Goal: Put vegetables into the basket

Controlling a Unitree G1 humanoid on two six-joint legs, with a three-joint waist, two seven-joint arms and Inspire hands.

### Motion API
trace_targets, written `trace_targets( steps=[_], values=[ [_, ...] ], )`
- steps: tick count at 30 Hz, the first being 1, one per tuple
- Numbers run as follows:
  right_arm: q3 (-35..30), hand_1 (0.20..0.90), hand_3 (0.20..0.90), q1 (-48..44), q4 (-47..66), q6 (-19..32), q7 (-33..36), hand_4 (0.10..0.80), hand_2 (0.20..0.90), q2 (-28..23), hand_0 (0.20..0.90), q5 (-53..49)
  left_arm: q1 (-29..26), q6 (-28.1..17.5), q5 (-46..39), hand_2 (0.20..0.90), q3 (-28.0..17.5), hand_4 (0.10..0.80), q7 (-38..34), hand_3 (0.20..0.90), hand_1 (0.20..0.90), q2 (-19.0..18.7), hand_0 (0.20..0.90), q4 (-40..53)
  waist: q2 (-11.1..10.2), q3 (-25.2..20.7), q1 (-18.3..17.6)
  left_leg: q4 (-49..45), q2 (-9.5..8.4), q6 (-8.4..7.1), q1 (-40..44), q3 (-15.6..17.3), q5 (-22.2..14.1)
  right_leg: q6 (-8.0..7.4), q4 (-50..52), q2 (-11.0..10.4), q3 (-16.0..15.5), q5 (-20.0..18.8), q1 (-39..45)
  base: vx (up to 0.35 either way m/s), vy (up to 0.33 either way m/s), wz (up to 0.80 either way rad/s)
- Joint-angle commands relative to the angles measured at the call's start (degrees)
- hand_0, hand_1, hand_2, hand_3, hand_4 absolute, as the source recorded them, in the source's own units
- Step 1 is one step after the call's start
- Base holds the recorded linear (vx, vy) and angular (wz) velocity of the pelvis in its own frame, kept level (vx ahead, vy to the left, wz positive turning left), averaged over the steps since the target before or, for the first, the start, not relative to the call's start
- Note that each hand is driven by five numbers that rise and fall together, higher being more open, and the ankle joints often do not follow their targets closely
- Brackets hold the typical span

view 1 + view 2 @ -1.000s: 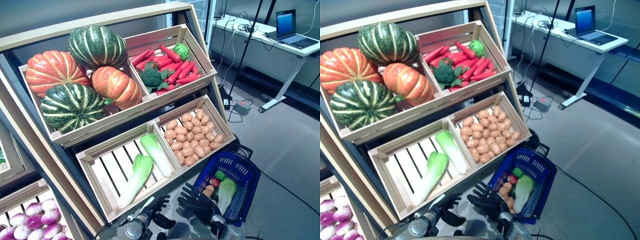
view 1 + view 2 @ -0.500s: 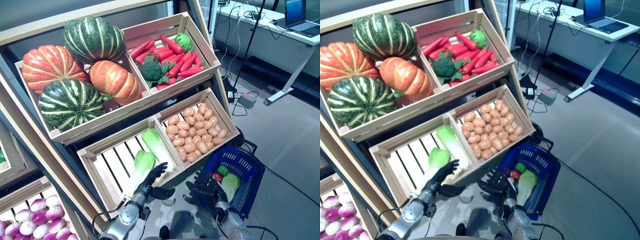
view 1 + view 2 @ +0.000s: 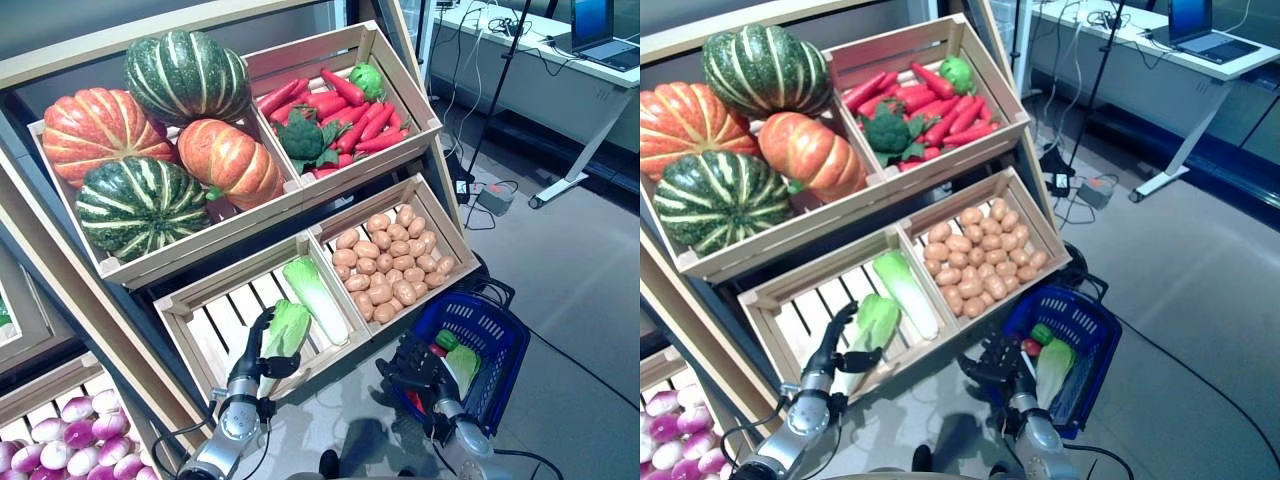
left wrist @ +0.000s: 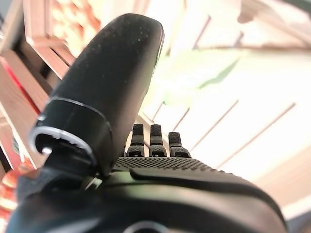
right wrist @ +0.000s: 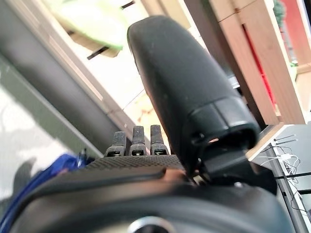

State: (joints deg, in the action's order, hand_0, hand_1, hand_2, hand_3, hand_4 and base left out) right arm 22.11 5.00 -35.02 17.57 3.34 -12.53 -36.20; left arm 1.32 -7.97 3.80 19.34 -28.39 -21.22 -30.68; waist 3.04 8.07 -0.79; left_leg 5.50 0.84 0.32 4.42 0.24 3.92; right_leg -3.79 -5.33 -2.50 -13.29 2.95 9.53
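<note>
Left eye view. Left hand [image 3: 256, 352]: about a second ago it hovered low in front of the lower-left crate [image 3: 190, 300]; now it has risen into the crate, fingers apart and straight beside the nearer napa cabbage [image 3: 281, 332], thumb at its stalk; contact not certain. Judgement: a grasp on this cabbage is in preparation, none closed yet. Second napa cabbage [image 3: 314, 299] lies just beside it, untouched. Right hand [image 3: 415, 368]: little moved, fingers spread and empty, at the near rim of the blue basket [image 3: 497, 352].

Right eye view. Basket stands on the grey floor [image 3: 1200, 300], right of the rack, already holding a cabbage [image 3: 1051, 368], a green pepper and a red item. Rack stock: potatoes [image 3: 980, 250] lower right; pumpkins [image 3: 740, 130] upper left; red chillies with broccoli [image 3: 925, 110] upper right; purple onions [image 3: 665, 435] bottom left. Room: a counter with a laptop [image 3: 1192, 22] at far right, cables beneath.

Left wrist view. Thumb and straight fingers over pale slats, green leaf beyond; nothing held.

Right wrist view. Fingers straight, empty; crate edges and the basket's blue rim beside.
</note>
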Motion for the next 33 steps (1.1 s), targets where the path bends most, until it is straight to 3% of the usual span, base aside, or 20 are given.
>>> trace_targets(
  steps=[1, 5, 8, 12, 18, 26, 33],
  values=[
    [-1.13, 0.9, 0.9, -3.73, 7.5, 1.38, -1.27, 0.8, 0.9, 0.43, 0.9, 0.72, -11.16, -0.79, 1.8, 0.9, -2.64, 0.8, -7.1, 0.9, 0.9, -0.23, 0.9, -4.46, -1.38, 3.31, -0.63, -0.5, -0.84, 0.46, 1.66, 2.2, -4.96, 3.88, 3.43, -0.78, 0.69, 0.65, -2.54, -0.071, 0.114, -0.04],
    [0.08, 0.9, 0.9, -7.58, 7.25, 0.43, -4.58, 0.8, 0.9, -2.44, 0.9, -1.8, -16.84, -1.72, -2.06, 0.9, -2.56, 0.8, -13.5, 0.9, 0.9, 0.47, 0.9, -7.64, -1.18, 8.56, -1.31, -6.83, -0.99, -0.02, -5.04, 2.25, -5.03, 4.8, 12.05, -1.89, 1.46, 2.87, -10.47, -0.18, 0.122, -0.13],
    [0.87, 0.9, 0.9, -9.78, 6.93, 0.48, -8.24, 0.8, 0.9, -3.33, 0.9, -9.3, -21.04, -2.4, -4.79, 0.9, -3.24, 0.8, -17.9, 0.9, 0.9, 0.4, 0.9, -9.41, -1.85, 13.01, -1.95, -16.28, -1.44, -0.25, -13.16, 2.75, -6.72, 5.4, 21.55, -2.77, 2.99, 5.45, -18.79, -0.256, 0.1, -0.26],
    [0.97, 0.9, 0.9, -10.78, 7.04, 2.21, -8.76, 0.8, 0.9, -3.11, 0.9, -9.2, -23.91, -2.32, -8.93, 0.9, -4.08, 0.8, -17.81, 0.9, 0.9, 0.35, 0.9, -10.41, -2.23, 14.3, -2.51, -22.21, -1.85, -0.31, -18.77, 3.4, -8.05, 5.74, 27.21, -3.31, 3.38, 7.02, -24.18, -0.1, 0.054, -0.01],
    [0.49, 0.9, 0.9, -15.69, 7.73, 1.76, -5.63, 0.8, 0.9, -4.42, 0.9, -10.38, -31.59, -0.75, -15.18, 0.9, -6.82, 0.8, -16.62, 0.9, 0.9, -3.47, 0.9, -14.74, -3.54, 16.96, -3.78, -35.18, -1.91, 0.4, -28.76, 5.44, -12.78, 6.29, 41.34, -4.66, 4.98, 11.38, -34.91, -0.078, 0.06, -0.05],
    [-0.69, 0.9, 0.9, -18.41, 6.92, 0.1, -3.01, 0.8, 0.9, -5.9, 0.9, -11.5, -36.04, 0.82, -18.35, 0.9, -8.78, 0.8, -16.52, 0.9, 0.9, -7.47, 0.9, -19.1, -4.05, 18.12, -4.77, -46.59, -0.66, 0.86, -37.25, 6.18, -17.65, 6.85, 50.72, -3.43, 7.54, 14.13, -43.17, -0.005, 0.046, -0.06],
    [-1.04, 0.9, 0.9, -19.56, 6.67, -1.42, -1.9, 0.8, 0.9, -7.02, 0.9, -11.4, -38.97, 3.97, -18.39, 0.9, -9.66, 0.8, -18.82, 0.9, 0.9, -10.32, 0.9, -20.09, -4.13, 18.89, -5.27, -50.57, -0.2, 0.93, -41.01, 6.48, -19.3, 7.02, 54.44, -2.34, 8.87, 14.99, -47.31, 0.001, 0.033, -0.06]
  ],
)
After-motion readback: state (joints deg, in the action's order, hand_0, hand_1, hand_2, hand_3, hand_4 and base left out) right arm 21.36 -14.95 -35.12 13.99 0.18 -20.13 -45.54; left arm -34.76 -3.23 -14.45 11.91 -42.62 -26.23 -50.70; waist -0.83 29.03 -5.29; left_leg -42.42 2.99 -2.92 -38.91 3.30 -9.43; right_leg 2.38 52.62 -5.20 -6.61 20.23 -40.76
